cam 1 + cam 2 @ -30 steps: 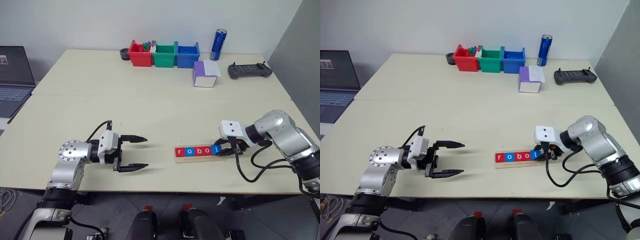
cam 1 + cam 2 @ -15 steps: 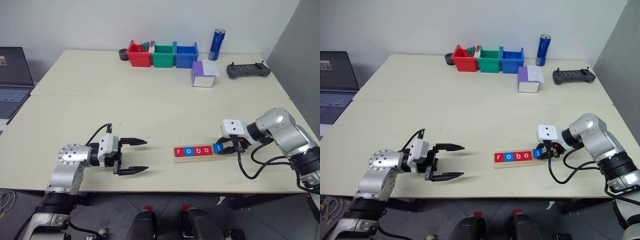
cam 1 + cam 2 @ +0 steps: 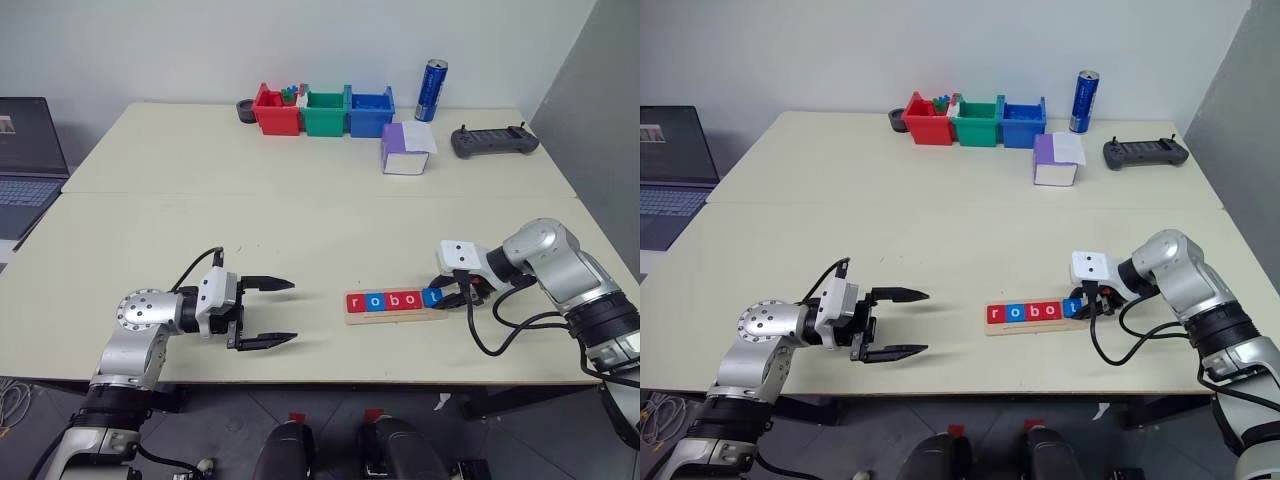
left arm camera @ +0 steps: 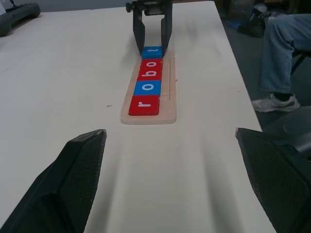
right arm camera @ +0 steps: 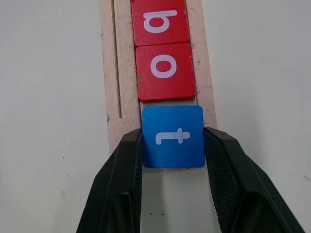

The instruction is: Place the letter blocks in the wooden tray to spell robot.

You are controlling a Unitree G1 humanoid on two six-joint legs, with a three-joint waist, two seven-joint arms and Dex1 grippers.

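Head views: the blue t block [image 3: 431, 296], tilted off the row half a second ago, now sits level at the right end of the wooden tray [image 3: 352, 317], so "robot" reads complete, release pending. Left wrist: left gripper [image 3: 283, 312] wide open, empty, well apart from the tray. Right wrist: right gripper [image 5: 172, 141] fingers clamp the t's sides, seated behind the red o [image 5: 164, 72].

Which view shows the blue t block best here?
The right wrist view: the blue t block sits large between the right end effector fingers, at the wooden tray end. The left wrist view shows it distant; the eye views show it tiny.
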